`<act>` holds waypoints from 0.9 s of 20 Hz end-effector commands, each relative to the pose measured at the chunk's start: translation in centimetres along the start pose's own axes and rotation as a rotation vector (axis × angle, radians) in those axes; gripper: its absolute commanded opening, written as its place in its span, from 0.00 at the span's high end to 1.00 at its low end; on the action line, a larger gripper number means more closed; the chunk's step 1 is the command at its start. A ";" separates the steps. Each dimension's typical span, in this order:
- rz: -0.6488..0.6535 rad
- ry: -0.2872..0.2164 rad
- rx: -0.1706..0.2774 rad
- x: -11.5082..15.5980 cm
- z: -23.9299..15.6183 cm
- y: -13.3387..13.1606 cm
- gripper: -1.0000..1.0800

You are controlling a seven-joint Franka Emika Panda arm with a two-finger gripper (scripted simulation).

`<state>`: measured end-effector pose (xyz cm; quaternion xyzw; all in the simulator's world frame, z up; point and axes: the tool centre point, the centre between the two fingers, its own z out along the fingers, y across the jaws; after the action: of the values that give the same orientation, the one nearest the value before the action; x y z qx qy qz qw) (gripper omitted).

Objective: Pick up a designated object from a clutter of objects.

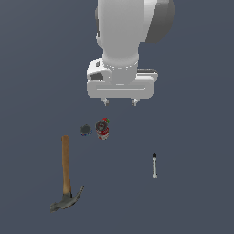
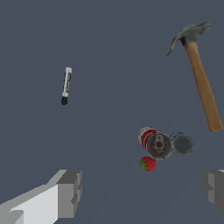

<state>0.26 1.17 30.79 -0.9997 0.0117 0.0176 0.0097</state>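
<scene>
Hanging above the dark floor [image 1: 196, 68], the gripper [image 1: 119, 102] has its fingers spread wide and grasps nothing. In the exterior view, taking the red-and-white can [image 1: 103, 130] as the dial's centre, the wooden-handled hammer [image 1: 66, 176] lies toward seven o'clock, head farthest away. A small strawberry [image 2: 148, 164] sits just beside the can. The dark round piece [image 1: 85, 130] is just beside it at nine o'clock. The white marker [image 1: 154, 165] lies well apart toward four o'clock, black cap at its upper end.
</scene>
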 end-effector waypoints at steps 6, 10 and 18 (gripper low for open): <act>0.016 0.003 -0.007 2.1 1.9 -1.5 0.04; 0.031 0.006 -0.012 3.9 3.7 -2.9 0.04; 0.070 0.017 -0.021 8.1 9.5 -7.1 0.04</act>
<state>7.42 7.35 22.39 -0.9990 0.0428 0.0108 -0.0009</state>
